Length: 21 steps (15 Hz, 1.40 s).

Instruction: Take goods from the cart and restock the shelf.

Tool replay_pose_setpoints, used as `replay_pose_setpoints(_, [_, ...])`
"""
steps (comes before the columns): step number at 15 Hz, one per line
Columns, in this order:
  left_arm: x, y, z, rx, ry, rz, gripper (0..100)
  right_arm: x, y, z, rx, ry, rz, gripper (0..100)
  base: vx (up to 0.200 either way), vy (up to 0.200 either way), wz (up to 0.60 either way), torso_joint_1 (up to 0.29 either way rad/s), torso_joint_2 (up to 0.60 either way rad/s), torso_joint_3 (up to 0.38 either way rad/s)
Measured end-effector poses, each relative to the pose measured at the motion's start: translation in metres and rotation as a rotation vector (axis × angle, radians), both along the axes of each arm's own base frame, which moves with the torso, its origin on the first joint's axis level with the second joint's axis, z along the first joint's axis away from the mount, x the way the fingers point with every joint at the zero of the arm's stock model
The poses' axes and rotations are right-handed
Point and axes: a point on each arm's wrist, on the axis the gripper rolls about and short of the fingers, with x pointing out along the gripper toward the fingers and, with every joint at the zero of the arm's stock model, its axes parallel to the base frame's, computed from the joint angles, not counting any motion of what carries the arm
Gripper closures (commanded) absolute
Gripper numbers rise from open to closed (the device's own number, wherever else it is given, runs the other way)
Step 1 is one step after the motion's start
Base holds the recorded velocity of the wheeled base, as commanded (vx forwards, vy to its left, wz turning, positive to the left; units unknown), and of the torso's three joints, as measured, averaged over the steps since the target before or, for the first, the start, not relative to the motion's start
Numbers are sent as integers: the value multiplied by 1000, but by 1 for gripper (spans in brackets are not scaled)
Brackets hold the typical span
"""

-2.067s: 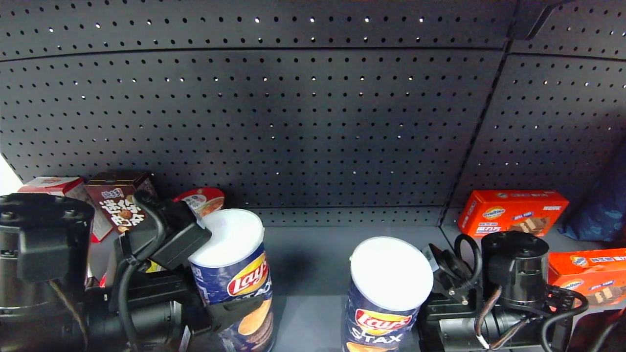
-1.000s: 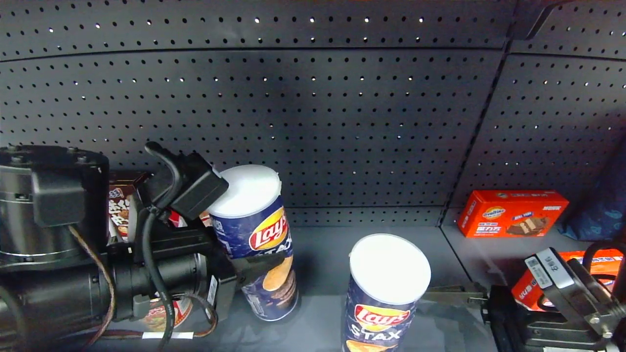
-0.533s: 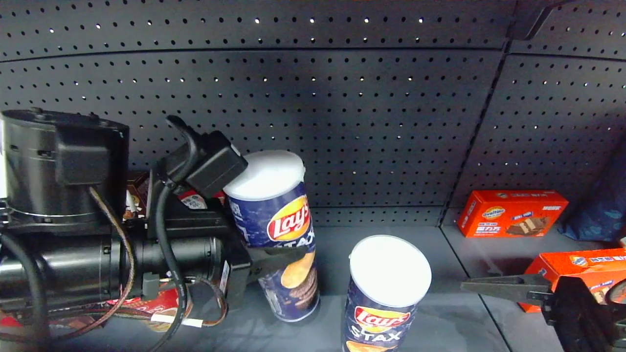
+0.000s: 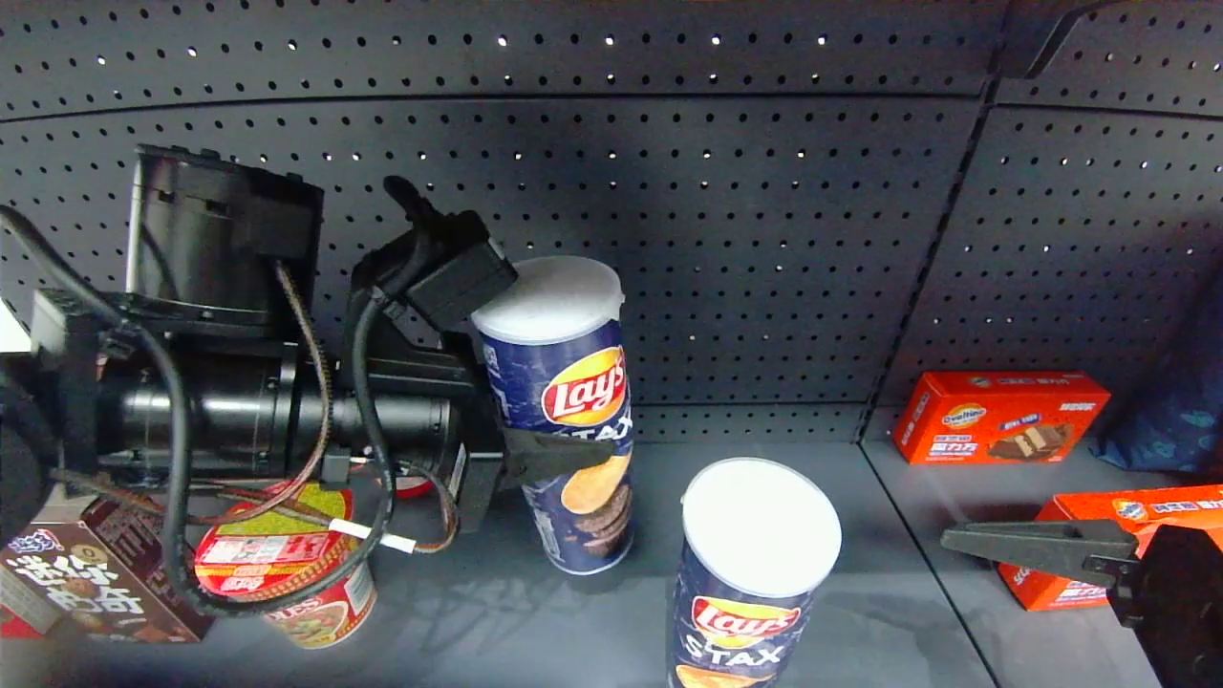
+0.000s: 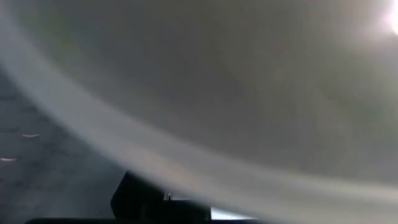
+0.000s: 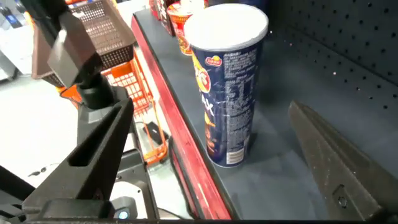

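My left gripper (image 4: 566, 447) is shut on a blue chips can (image 4: 571, 420) with a white lid, holding it by its middle. The can is nearly upright, deep on the shelf near the pegboard. I cannot tell whether its base touches the shelf floor (image 4: 860, 612). A second, identical chips can (image 4: 755, 573) stands free at the shelf's front, also seen in the right wrist view (image 6: 231, 93). My right gripper (image 6: 210, 115) is open, its fingers (image 4: 1037, 545) wide apart, and it sits to the right of this can without touching it.
Two orange boxes (image 4: 1003, 416) (image 4: 1137, 530) lie on the right bay beyond a divider. A red cup of noodles (image 4: 287, 573) and a brown snack box (image 4: 76, 583) sit under my left arm. An orange cart (image 6: 118, 56) stands below the red shelf edge (image 6: 180, 162).
My left gripper has carried its can to the right and deeper onto the shelf. The right gripper has moved away from the front can and drawn back to the right.
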Motion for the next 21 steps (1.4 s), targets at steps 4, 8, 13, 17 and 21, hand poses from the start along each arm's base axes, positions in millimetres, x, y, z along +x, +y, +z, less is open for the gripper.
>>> replay_pose_setpoints(4, [18,-2,-10,34,6,18,100,-1,-1,3,37,1,-3,0,0,0,0,0,0,0])
replay_pose_setpoints(8, [33,-4,-23,41,4,-64,100,0,-1,1,34,9,-9,0,0,0,0,0,0,0])
replay_pose_setpoints(13, [60,-3,-27,58,-22,-51,100,2,-4,0,33,12,-35,0,0,0,0,0,0,0])
replay_pose_setpoints(17, [76,-15,-32,61,-21,-57,100,4,-4,0,31,16,-42,0,0,0,0,0,0,0])
replay_pose_setpoints(21, [83,-30,-39,10,3,-179,100,3,-6,-4,24,26,-49,0,0,0,0,0,0,0])
